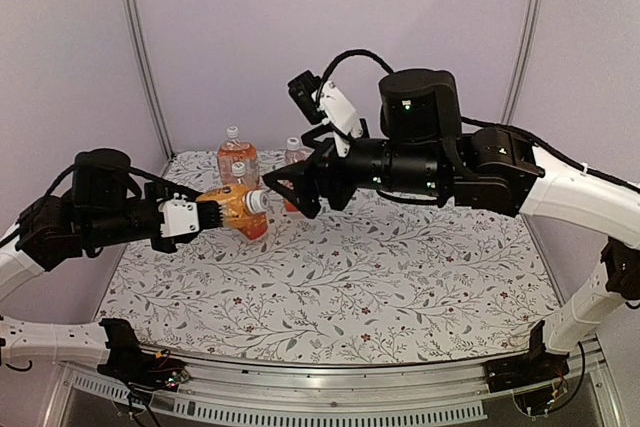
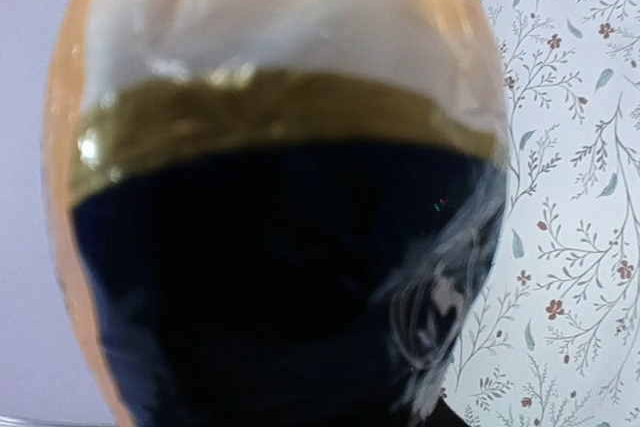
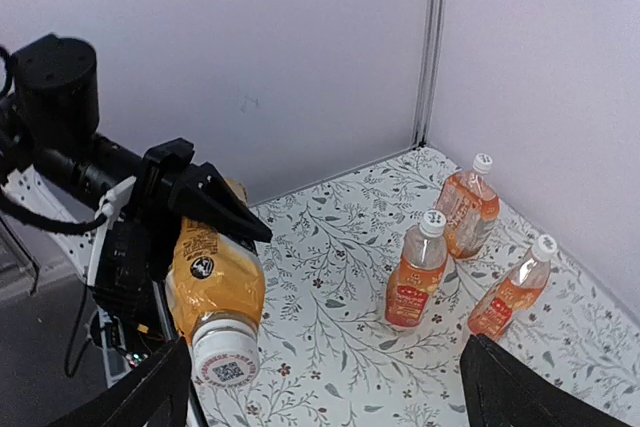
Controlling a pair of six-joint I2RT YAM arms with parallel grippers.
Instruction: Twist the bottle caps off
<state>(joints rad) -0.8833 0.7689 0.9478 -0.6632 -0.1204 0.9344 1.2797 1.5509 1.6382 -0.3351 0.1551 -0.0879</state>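
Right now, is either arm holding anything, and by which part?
The left gripper holds an orange-drink bottle sideways, clamped around its lower body at the label. The right gripper is open near the bottle's white cap and holds nothing.

A bottle (image 2: pixel 285 37) fills nearly the whole view, very close and out of focus. Its label (image 2: pixel 260 287) is dark navy, topped by a gold band (image 2: pixel 270 122) with a white area above. Orange shows along its edges. A floral tablecloth (image 2: pixel 570 197) lies to the right and a pale lilac wall (image 2: pixel 25 247) to the left.
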